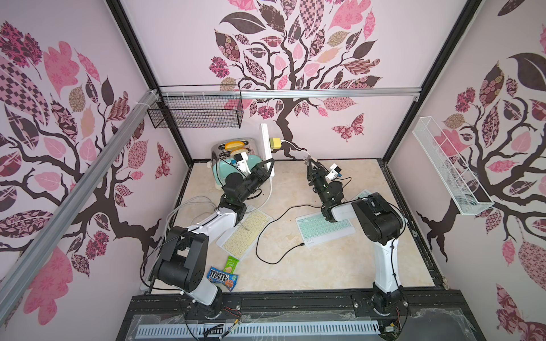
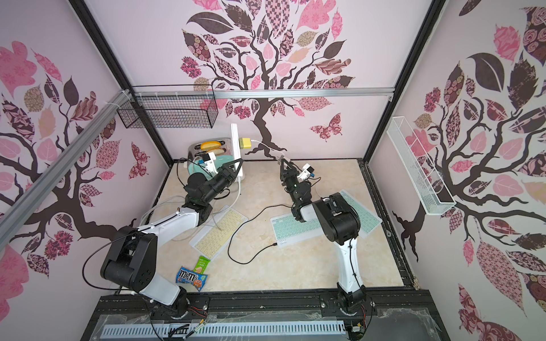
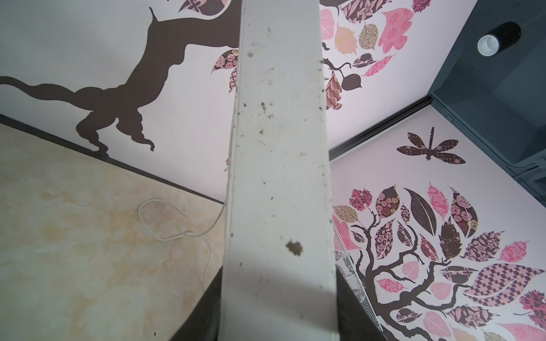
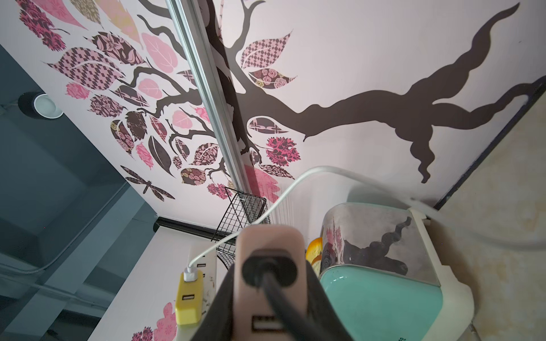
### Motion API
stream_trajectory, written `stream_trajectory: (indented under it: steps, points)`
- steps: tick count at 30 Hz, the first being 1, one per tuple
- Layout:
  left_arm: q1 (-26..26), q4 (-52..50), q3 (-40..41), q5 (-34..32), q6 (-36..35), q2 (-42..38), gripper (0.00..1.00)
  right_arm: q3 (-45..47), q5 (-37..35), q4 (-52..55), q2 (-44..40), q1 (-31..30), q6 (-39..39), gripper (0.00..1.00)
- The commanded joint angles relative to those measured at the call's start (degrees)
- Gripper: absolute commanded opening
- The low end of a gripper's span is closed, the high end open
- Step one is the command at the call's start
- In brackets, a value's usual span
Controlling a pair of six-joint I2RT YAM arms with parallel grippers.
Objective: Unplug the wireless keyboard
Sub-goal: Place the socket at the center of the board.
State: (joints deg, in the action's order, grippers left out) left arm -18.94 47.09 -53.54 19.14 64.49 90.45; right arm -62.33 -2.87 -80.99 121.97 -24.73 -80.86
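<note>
left arm [image 1: 212,224] stretched forward | left gripper [image 1: 269,166] clamped, power strip [image 3: 277,147] between jaws | right arm [image 1: 384,248] elbow folded | right gripper [image 1: 310,164] tipped upward, pinching pink adapter [image 4: 270,239]

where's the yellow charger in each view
Top view: yellow charger at the back, plugged into the white power strip.
Top view: same place, on the strip.
Left wrist: not in view; only the strip's plain face.
Right wrist: charger on the strip, beyond the pink plug in the jaws.
Shared landmark: the power strip.
</note>
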Motion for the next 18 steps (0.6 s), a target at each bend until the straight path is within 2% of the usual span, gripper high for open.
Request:
stream_trajectory:
  steps: [1,4,8,13,18]
  points:
    - [-0.3,5.5,-0.4,-0.1,-0.2,-1.6,0.0,2.1,1.0,0.5,-2.1,-0.5,2.1,0.0]
    - [-0.1,4.4,-0.8,0.2,-1.5,-1.8,0.0,6.7,5.7,4.4,-6.1,1.3,3.9,0.0]
    - [0.4,-1.9,-3.3,3.7,-4.6,-1.4,0.0,12.1,13.8,13.3,-12.3,3.8,7.7,0.0]
    - [0.5,-15.4,-8.4,11.5,-12.2,0.4,0.0,14.4,25.3,27.8,-18.9,7.0,14.7,0.0]
    - [0.5,-23.2,-9.3,13.3,-16.7,2.1,0.0,13.0,33.5,43.1,-25.1,7.7,24.3,0.0]
